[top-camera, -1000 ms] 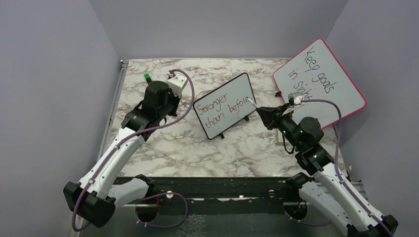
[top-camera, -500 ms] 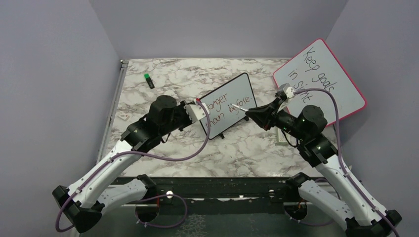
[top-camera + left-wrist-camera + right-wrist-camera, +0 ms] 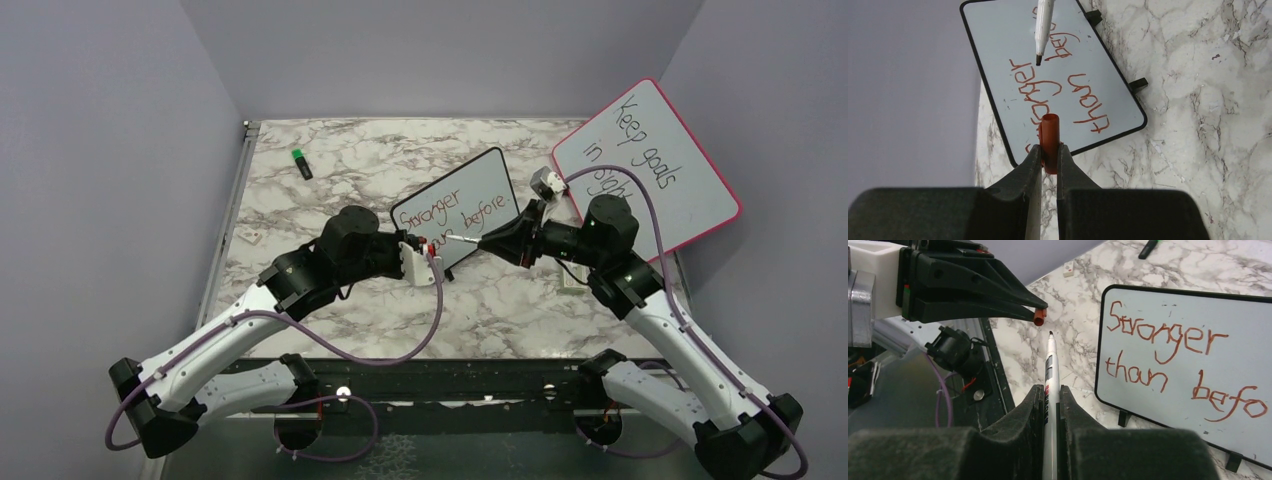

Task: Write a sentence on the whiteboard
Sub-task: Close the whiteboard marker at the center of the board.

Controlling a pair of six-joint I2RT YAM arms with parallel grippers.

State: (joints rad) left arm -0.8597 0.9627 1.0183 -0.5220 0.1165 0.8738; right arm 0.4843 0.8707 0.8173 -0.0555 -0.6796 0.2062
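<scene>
- Our left gripper (image 3: 1049, 152) pinches the red cap (image 3: 1049, 131); our right gripper (image 3: 1050, 390) clamps the marker (image 3: 1050, 362)
- We align the cap mouth with the nib (image 3: 1051, 333), then push straight

Robot test cell of a laboratory kind, judged by plain lilac partition walls (image 3: 100, 150) boxing in a marble-patterned surface (image 3: 350, 300), left arm (image 3: 215, 335) and right arm (image 3: 665, 325) bolted to a black rail (image 3: 450, 375) at its near edge, purple cables (image 3: 438, 295) trailing loose.

Marble bench (image 3: 500, 300) with a green-capped dark marker (image 3: 301, 164) lying far left, small white tag (image 3: 246, 237) near left edge, pink-framed board (image 3: 648, 160) with black handwriting far right.
</scene>
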